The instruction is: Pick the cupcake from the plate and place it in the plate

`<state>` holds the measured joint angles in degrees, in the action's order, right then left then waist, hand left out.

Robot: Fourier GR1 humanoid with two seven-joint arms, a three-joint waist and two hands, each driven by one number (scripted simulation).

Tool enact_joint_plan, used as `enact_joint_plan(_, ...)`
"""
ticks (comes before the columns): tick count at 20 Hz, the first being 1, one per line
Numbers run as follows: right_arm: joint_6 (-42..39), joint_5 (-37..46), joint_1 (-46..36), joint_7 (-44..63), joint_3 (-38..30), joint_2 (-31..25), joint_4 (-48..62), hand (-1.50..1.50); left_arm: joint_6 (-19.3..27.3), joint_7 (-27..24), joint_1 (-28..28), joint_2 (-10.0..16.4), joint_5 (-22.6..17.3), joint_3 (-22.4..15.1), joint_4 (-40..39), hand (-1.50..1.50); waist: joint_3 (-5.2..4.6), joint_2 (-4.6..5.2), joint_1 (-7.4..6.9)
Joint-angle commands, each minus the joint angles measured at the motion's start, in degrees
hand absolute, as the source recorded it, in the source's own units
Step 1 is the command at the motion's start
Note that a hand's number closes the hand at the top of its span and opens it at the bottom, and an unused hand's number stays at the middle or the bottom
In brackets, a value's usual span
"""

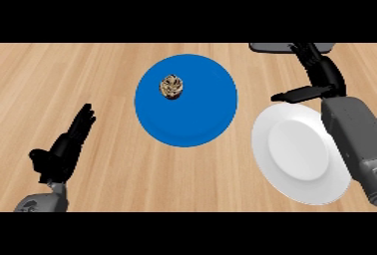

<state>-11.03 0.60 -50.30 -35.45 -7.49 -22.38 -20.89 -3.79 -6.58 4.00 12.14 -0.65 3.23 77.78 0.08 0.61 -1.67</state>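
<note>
The single head view looks steeply down, fairly close, onto the counter (88,64).

The counter (74,69) is light tan wood with streaky grain. The blue plate (199,117) is one solid colour; the white plate (294,149) is plain. The cupcake (171,87) seems mottled cream and dark brown, hard to tell finer. The left hand (68,144) and right hand (322,77) are black, forearms (353,134) grey

Pale, matt wood-grain counter (66,69); at centre, a smooth, matt blue plate (199,117); lower right, a smooth, softly sheened white plate (290,169).
</note>
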Motion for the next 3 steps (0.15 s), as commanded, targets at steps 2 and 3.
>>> enact_joint_plan(2,-4.18,1.29,1.75,-8.52,-1.13,-5.14,5.68,-1.50,-0.71,2.37,-0.65,0.08,-1.24,0.51,3.17,0.00,0.06,0.18,-0.47)
enact_joint_plan(3,0.71,2.68,-1.42,-7.73,-0.78,-2.37,7.83,-1.50,-0.43,-1.48,-0.47,-0.87,0.53,-0.45,-0.23,0.00,0.03,0.33,-0.70)
